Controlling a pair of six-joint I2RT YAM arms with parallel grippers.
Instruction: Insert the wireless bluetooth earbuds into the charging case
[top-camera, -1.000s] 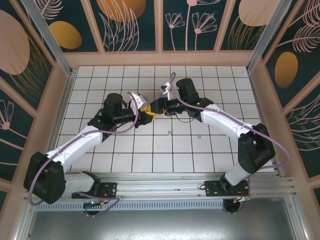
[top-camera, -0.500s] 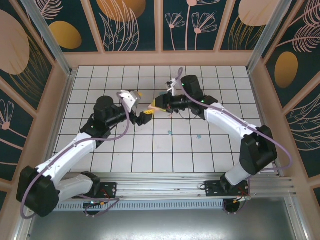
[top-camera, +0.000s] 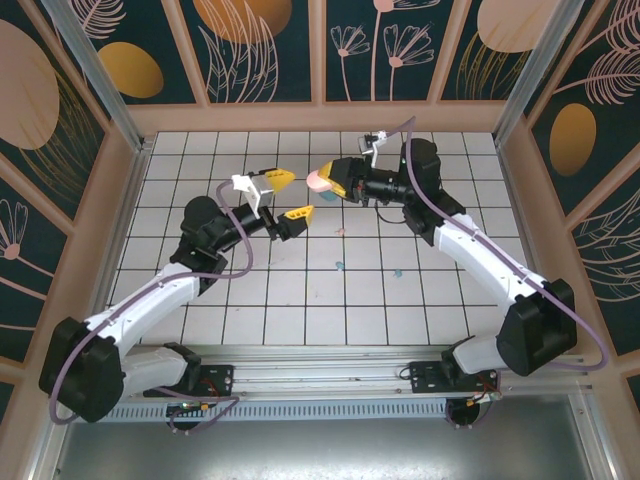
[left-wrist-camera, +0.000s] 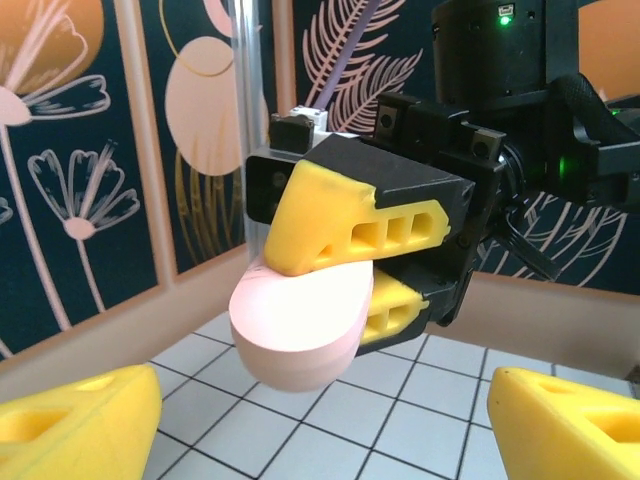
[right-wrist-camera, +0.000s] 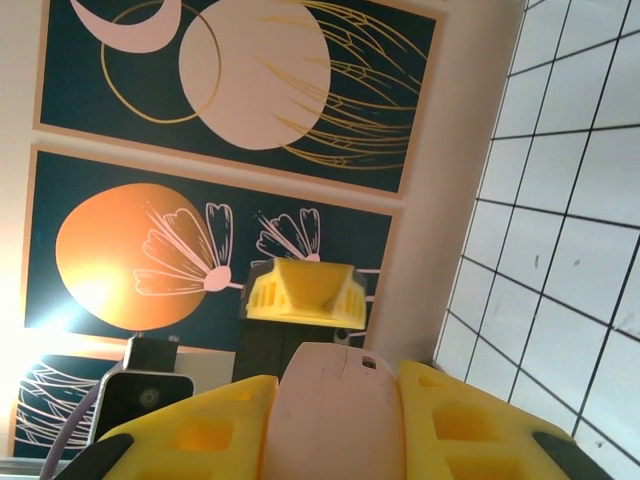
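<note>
Left jaws: open wide, nothing between the yellow fingertips. In the left wrist view the two fingertips sit at the bottom corners with a clear gap between them.

Right jaws: clamped on the pink charging case, one finger on each broad face. In the left wrist view the case juts out past the right jaws toward the left jaws, raised off the white-tiled tabletop. In the right wrist view the case sits squeezed between the two yellow fingers. It looks shut, with a thin seam line across it.

Case vs. left jaws: just ahead of the open gap, close to the farther fingertip. No contact seen.

Earbuds: two teal earbuds, and, lie on the tabletop on the arm-base side of both jaws, well apart from either. Neither earbud is in the case or in any jaws. Pink earbuds: too small to place with confidence.
</note>
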